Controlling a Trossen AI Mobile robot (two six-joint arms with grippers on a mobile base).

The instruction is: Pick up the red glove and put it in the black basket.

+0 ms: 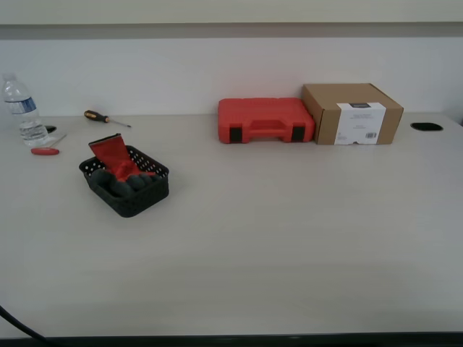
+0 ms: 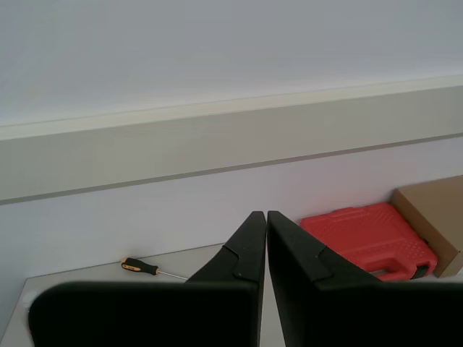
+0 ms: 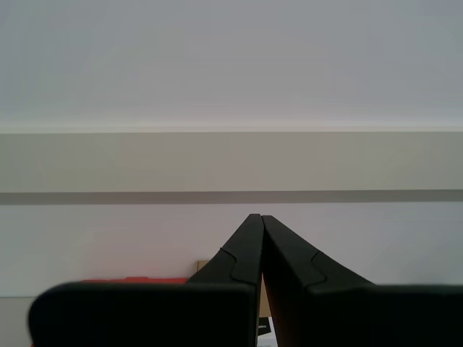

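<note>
The red glove (image 1: 116, 165) lies in the black basket (image 1: 137, 199) at the exterior view's left, its red cuff sticking up over the far rim and its dark fingers inside. Neither arm shows in the exterior view. My first gripper (image 2: 265, 217) is shut with nothing between its fingers and points at the back wall, above the table. My second gripper (image 3: 260, 218) is also shut and empty, aimed at the wall. Glove and basket are out of both wrist views.
A red tool case (image 1: 265, 120) and a brown cardboard box (image 1: 352, 113) stand at the table's back. At the exterior view's left are a water bottle (image 1: 20, 110), a screwdriver (image 1: 105, 118) and a small red-handled tool (image 1: 45, 150). A dark hole (image 1: 426, 126) sits at the back right.
</note>
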